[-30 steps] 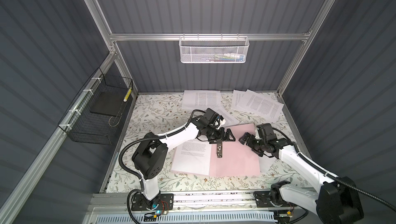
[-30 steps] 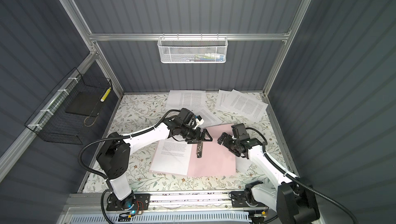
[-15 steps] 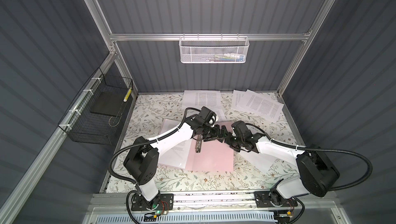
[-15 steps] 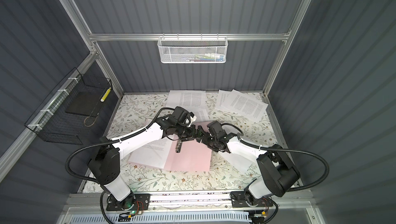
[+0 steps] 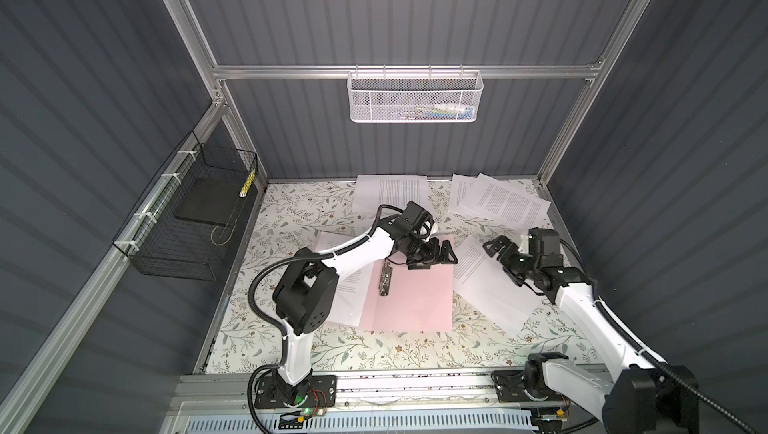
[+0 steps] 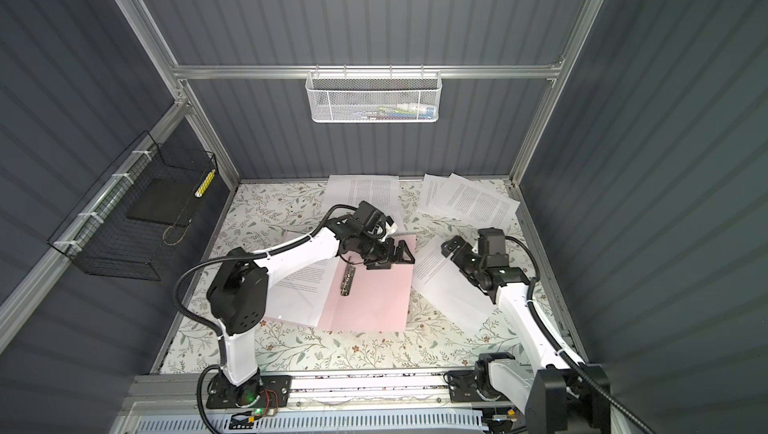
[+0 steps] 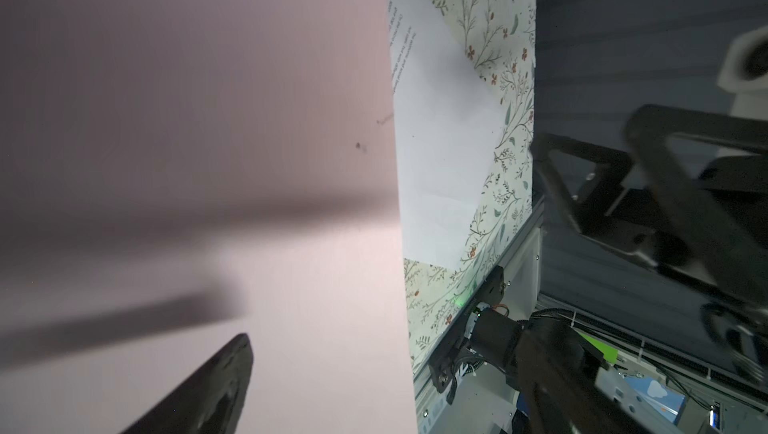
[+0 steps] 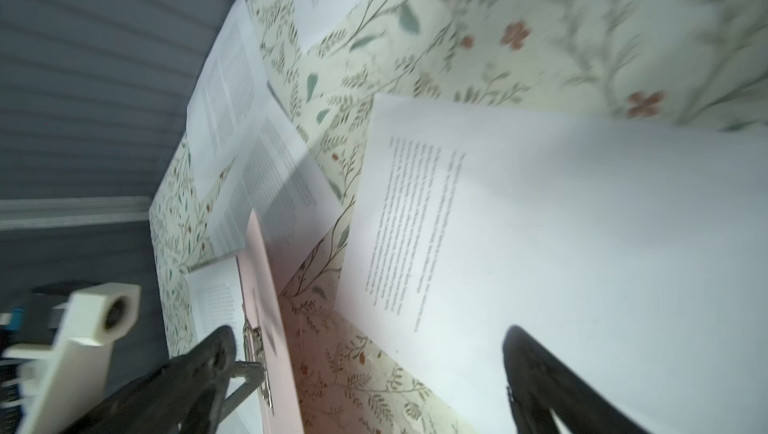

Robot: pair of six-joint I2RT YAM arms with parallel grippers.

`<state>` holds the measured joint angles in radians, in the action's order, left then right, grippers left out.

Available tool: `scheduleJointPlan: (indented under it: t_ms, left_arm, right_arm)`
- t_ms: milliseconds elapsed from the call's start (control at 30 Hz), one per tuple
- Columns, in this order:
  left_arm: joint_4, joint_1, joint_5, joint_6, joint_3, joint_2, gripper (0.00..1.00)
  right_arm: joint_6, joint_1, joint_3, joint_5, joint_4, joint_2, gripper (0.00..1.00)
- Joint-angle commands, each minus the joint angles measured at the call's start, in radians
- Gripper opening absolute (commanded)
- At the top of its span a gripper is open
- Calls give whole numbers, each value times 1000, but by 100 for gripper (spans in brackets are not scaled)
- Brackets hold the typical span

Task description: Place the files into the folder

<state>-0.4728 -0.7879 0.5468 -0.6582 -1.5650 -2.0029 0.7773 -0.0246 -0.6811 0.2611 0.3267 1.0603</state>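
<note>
The pink folder (image 5: 409,299) (image 6: 370,299) lies open on the table, its metal clip (image 5: 385,280) along the spine. One printed sheet (image 5: 349,286) rests on its left half. Another of the files (image 5: 490,282) (image 8: 561,245) lies on the table just right of the folder. My left gripper (image 5: 436,255) (image 6: 392,259) hovers open over the folder's far right part and holds nothing. My right gripper (image 5: 503,251) (image 8: 370,353) hangs open and empty over the far edge of that right-hand sheet. In the left wrist view the pink folder (image 7: 208,120) fills the left half of the picture.
More sheets lie at the back middle (image 5: 392,195) and back right (image 5: 498,203). A black wire basket (image 5: 187,236) with a black slab hangs on the left wall. A white mesh basket (image 5: 415,97) hangs on the back wall.
The folder slid left early in the second. The right gripper reached in beside the left one at the folder's far edge, then drew back right over the loose sheet. The left gripper shifted slightly left, then back right.
</note>
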Motion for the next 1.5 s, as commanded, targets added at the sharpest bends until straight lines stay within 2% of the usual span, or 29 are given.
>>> scheduleJointPlan:
  t_ms: [0, 133, 267, 367, 433, 567, 867, 1033, 1133, 1167, 1300, 1467]
  left_arm:
    - [-16, -28, 63, 16, -91, -82, 100]
    - [0, -54, 80, 6, -179, -190, 100]
    - [12, -61, 87, 1, -230, -255, 100]
    - [35, -61, 99, -11, -250, -283, 100]
    - [59, -63, 110, -24, -265, -302, 100]
    - [76, -63, 110, -45, -294, -342, 100]
    - [81, -63, 81, -54, -194, -350, 100]
    - [-7, -59, 35, -9, -191, -365, 100]
    - [-56, -48, 10, 12, -217, -373, 100]
    - [-56, -43, 7, 10, -220, -375, 100]
    - [-63, -25, 18, 18, -242, -382, 100]
    - [-73, -13, 33, 31, -260, -387, 100]
  right_arm:
    - [-82, -121, -11, 27, 145, 10, 99]
    - [-35, -259, 62, 61, 115, -11, 99]
    - [-14, -285, 150, 34, 77, -109, 99]
    - [-35, -317, 160, 12, 71, -121, 99]
    - [-49, -342, 139, 64, 13, -59, 99]
    - [-127, -347, 7, 63, 28, 139, 99]
    - [-272, -354, -244, -46, 132, 445, 99]
    - [-336, -351, -338, 35, 206, 595, 99]
    - [-346, -350, -318, 64, 206, 628, 99]
    - [-348, -350, -306, 113, 199, 632, 99]
    - [-360, -348, -284, 183, 208, 649, 99]
    - [-364, -346, -242, 160, 223, 630, 99]
